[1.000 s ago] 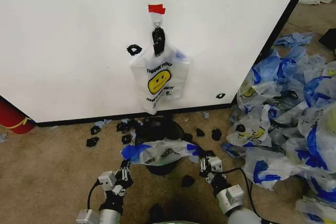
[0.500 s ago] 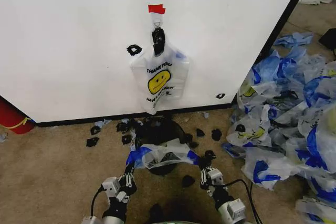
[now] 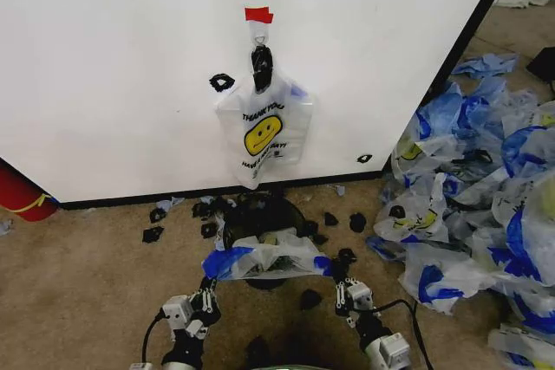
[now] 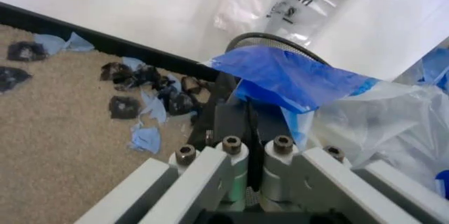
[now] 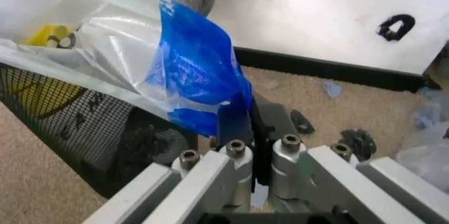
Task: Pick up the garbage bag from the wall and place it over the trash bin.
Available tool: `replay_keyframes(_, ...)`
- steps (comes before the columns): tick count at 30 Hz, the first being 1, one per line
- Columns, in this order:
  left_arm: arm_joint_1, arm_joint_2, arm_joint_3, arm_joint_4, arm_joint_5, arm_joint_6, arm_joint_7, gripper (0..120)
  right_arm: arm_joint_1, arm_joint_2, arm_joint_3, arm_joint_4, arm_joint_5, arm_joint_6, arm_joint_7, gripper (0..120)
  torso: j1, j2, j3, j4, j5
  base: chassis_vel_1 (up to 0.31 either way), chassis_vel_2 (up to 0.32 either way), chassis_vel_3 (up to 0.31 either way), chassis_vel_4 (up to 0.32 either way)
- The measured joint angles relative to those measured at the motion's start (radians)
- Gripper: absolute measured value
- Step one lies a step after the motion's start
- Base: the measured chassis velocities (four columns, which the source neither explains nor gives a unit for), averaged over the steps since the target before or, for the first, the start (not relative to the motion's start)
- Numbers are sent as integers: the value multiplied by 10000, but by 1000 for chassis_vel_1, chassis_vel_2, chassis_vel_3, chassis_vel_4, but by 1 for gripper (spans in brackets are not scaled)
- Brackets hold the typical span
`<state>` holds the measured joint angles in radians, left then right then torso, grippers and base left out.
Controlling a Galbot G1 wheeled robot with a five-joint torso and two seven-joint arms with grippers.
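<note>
Both grippers have drawn back toward the robot since a second ago, and the garbage bag (image 3: 264,257) stretched between them now sits lower, draped over the near rim of the trash bin (image 3: 260,214); the left gripper (image 3: 206,294) is pressed together on one blue handle (image 4: 287,77), the right gripper (image 3: 340,279) pinches the other blue handle (image 5: 200,77), fingers closed tight in both wrist views; the bin, black mesh, stands on tan carpet (image 3: 78,266) just in front of the wall (image 3: 121,67); a second smiley bag (image 3: 263,132) hangs from a hook (image 3: 258,36) under red tape (image 3: 258,15); black scraps (image 3: 156,223) lie scattered along the wall's black base strip (image 3: 173,197); a heap of blue-and-white bags (image 3: 477,197) covers the floor on the robot's right; a red object (image 3: 22,195) shows at the left edge.
</note>
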<state>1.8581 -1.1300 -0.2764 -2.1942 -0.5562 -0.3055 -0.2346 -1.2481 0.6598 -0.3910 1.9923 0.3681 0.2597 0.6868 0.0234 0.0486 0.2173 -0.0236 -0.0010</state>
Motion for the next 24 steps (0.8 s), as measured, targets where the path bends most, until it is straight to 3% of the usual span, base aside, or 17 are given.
replay_keyframes(10,153,-41,82,136,19,3,-110,0,-97,-21,12,-113,-60,-9,-6,0,0,0,0,0,0,0,0,0,0)
replay_keyframes(24,-390,-326,439,1259,8,-121,-270,0,307,216,-292,-644,31,-117,-29,0,0,0,0,0,0,0,0,0,0)
